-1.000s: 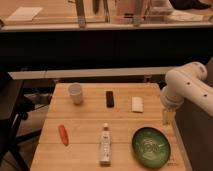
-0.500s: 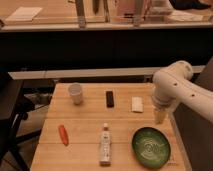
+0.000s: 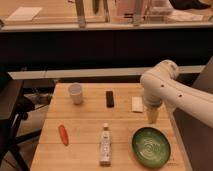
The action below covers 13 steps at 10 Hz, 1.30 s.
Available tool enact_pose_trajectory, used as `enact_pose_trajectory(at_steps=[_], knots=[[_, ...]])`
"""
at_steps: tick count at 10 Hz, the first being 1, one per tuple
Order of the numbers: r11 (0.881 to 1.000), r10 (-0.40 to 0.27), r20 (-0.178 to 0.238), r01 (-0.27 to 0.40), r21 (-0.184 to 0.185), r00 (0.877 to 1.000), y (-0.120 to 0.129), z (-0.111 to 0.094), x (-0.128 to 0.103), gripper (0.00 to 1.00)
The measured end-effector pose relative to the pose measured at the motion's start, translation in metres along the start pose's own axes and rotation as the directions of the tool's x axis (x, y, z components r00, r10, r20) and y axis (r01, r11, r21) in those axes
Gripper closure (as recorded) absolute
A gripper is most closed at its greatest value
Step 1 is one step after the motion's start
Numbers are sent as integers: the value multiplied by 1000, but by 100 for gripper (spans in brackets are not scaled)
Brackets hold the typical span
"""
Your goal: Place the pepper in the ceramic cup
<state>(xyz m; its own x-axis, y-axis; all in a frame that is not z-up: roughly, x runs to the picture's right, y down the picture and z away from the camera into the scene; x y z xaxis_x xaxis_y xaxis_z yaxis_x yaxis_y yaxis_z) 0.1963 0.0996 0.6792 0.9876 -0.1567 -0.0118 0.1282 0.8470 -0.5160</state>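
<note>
The small orange-red pepper lies on the wooden table near its left edge. The plain white ceramic cup stands upright at the back left, a short way beyond the pepper. My gripper hangs from the white arm at the right side of the table, high up near the green bowl and far to the right of the pepper and cup. It holds nothing that I can see.
A white labelled bottle lies at the front centre. A small black object and a white flat object lie at the back middle. A dark chair stands off the left edge.
The arm has swung leftward over the right side of the table, bringing the gripper in near the bowl. The objects on the table have not moved.
</note>
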Motion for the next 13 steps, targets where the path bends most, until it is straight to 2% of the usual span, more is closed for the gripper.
enact_pose_trajectory(at_steps=[3, 8, 10, 12, 13], knots=[[996, -82, -17, 83, 14, 996, -6, -5, -46, 20], [983, -181, -36, 182, 23, 983, -4, -7, -74, 20], [967, -249, -35, 251, 39, 968, -8, -10, -111, 20], [957, -285, -42, 286, 40, 958, -6, -11, -121, 20], [946, -318, -46, 320, 41, 947, -5, -12, -130, 20]])
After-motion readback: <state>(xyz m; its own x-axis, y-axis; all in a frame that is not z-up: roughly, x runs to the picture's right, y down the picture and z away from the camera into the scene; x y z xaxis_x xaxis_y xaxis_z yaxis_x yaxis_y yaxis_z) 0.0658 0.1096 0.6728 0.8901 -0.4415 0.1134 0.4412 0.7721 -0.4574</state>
